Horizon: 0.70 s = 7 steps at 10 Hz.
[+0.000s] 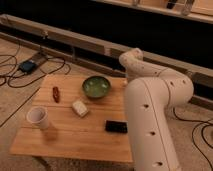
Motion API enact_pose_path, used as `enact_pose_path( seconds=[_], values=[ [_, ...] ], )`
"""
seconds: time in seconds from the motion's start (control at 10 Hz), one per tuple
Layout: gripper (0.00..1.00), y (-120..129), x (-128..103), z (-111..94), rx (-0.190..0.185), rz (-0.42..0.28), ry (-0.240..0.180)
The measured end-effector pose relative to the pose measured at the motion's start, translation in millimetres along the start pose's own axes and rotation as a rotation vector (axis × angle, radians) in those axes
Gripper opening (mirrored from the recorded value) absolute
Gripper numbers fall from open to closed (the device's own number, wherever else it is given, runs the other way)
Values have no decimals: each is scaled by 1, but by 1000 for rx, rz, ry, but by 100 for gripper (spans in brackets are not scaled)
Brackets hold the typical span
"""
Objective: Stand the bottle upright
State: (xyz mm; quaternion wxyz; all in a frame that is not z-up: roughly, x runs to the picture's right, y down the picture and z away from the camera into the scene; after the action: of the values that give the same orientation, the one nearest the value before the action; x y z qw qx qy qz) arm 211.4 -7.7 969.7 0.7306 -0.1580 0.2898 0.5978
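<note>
Five things sit on the bench: the bottle, a green bowl, a white cup, a small red thing and a flat black thing. The bottle lies on its side near the middle, between the bowl and the cup. The claw is hidden behind the big white arm, so I cannot tell if it is open or closed. The bottle looks well apart from it.

Lots could go wrong. The bottle looks boxy, so a bump from the claw could slide it into the bowl or off the edge. The black thing lies between the arm and the bottle, so the claw could knock it on the way. If the claw lets go while the bottle leans, the bottle will likely fall flat.
</note>
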Motion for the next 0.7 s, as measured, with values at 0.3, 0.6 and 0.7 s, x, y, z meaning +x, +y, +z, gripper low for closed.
enact_pose_path(
  seconds=[0.3, 0.6, 0.7],
  values=[
    [65, 1, -3, 4, -8, -20, 14],
    [65, 4, 0, 13, -21, -33, 34],
    [65, 4, 1, 15, -25, -35, 39]
  ],
)
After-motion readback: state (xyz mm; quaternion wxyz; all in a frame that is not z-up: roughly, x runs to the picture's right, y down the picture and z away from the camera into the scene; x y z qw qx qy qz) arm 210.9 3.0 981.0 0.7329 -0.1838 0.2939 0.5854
